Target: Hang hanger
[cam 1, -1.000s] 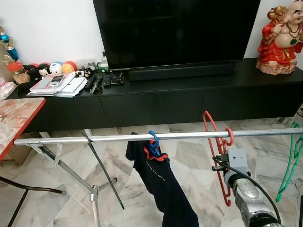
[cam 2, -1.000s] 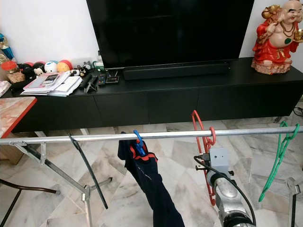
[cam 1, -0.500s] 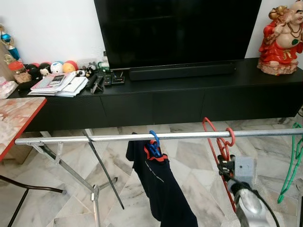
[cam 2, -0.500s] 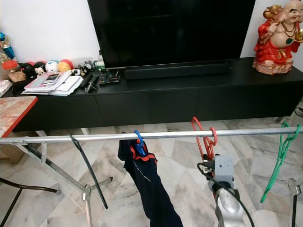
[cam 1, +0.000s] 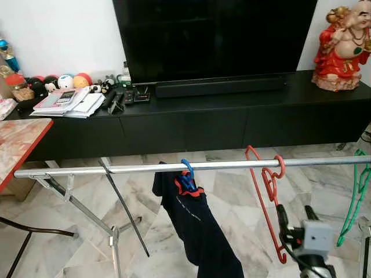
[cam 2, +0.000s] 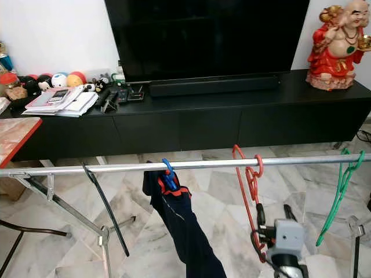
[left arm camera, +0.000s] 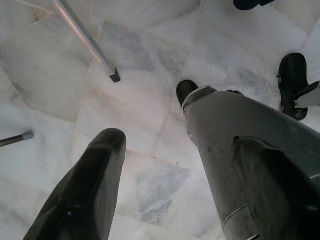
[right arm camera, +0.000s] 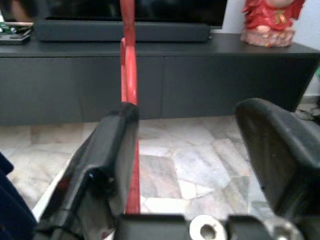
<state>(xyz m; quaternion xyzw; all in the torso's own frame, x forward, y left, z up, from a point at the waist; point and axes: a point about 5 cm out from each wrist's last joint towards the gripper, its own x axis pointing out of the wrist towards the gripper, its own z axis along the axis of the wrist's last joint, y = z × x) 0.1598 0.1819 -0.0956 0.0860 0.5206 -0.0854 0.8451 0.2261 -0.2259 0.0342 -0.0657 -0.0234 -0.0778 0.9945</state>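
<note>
Red plastic hanger, thin, angular

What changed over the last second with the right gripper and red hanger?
The right gripper let go of the red hanger and drew back down toward the robot, fingers open. The hanger stays hooked on the rail. Blue hanger with dark shirt, green hanger and black hanger unchanged.

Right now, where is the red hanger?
The red hanger hangs by its hook on the silver rail, right of the dark shirt and left of the green hanger.
</note>
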